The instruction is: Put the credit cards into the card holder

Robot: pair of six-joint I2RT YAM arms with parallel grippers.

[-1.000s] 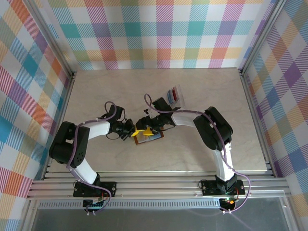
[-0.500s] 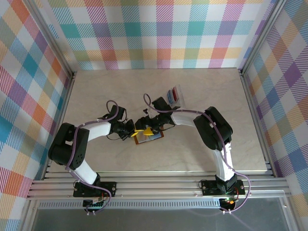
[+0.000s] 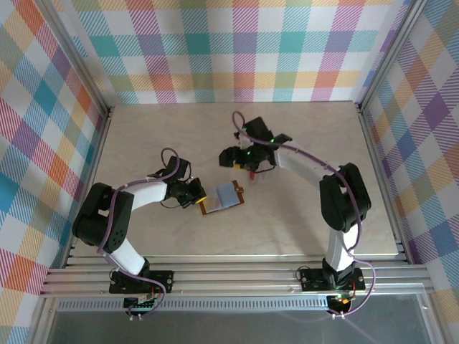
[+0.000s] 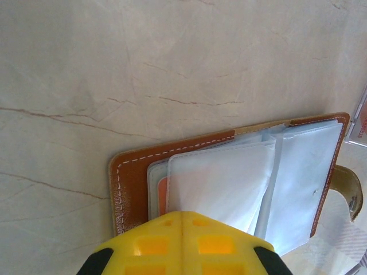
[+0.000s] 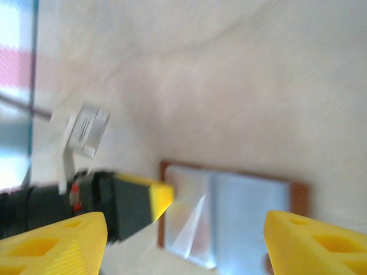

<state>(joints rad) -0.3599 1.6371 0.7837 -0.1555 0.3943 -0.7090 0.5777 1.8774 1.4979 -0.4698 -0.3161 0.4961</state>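
Note:
The brown card holder [image 3: 222,197] lies open on the table with its clear pockets up and its snap tab [image 4: 347,192] to the side. One orange-red credit card [image 4: 161,197] sits inside a pocket. My left gripper [image 3: 193,195] is shut at the holder's near edge, its yellow fingertips [image 4: 183,235] pinching a clear pocket sleeve, which rises toward them. My right gripper [image 3: 229,160] hovers beyond the holder, open and holding nothing. In the blurred right wrist view its fingers [image 5: 57,240] frame the card holder [image 5: 241,217] and the left gripper [image 5: 160,197] below.
A clear plastic edge [image 4: 360,117] pokes in just past the holder's far side. The right arm [image 3: 287,158] arches over the table's middle back. Plaid walls and aluminium rails [image 3: 373,143] bound the marble-look table [image 3: 158,143].
My right gripper has lifted off the card holder and swung away toward the back of the table. The left gripper and the holder have stayed put.

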